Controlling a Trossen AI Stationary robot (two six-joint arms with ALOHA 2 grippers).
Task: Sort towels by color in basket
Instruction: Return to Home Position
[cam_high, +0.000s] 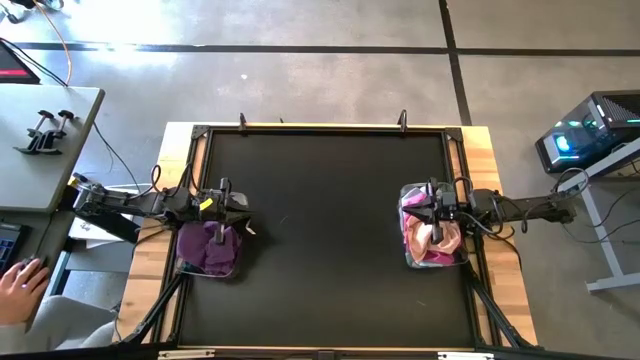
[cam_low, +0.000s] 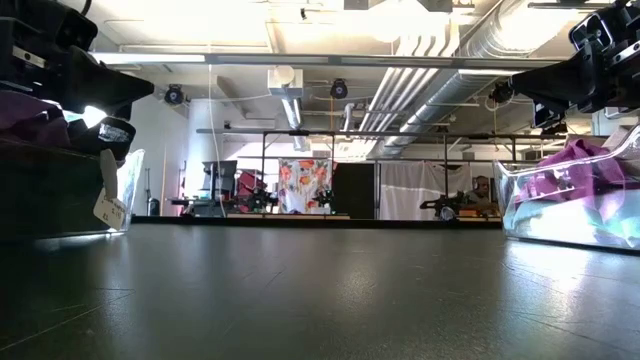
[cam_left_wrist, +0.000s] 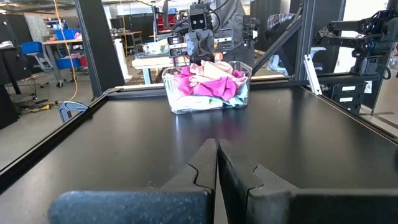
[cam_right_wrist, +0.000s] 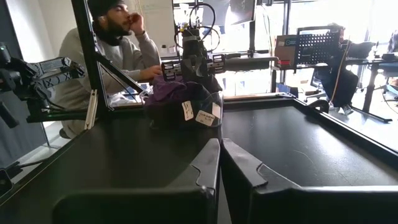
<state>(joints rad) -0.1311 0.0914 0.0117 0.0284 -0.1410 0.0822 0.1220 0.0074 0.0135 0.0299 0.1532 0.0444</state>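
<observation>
Two clear baskets stand on the black table. The left basket (cam_high: 208, 250) holds purple and dark towels (cam_right_wrist: 174, 92), and paper tags hang on its wall. The right basket (cam_high: 433, 240) holds pink, magenta, white and teal towels (cam_left_wrist: 208, 84). My left gripper (cam_left_wrist: 217, 158) is shut and held level above the left basket (cam_high: 247, 207), pointing toward the table's middle. My right gripper (cam_right_wrist: 221, 158) is shut and held level above the right basket (cam_high: 408, 205), facing the left one. Neither gripper holds anything.
The black table top (cam_high: 325, 220) lies bare between the two baskets, with a raised frame along its edges (cam_high: 320, 128). A person (cam_right_wrist: 109, 43) sits beyond the table's left side, a hand (cam_high: 22, 275) at a keyboard. Desks and gear stand around the table.
</observation>
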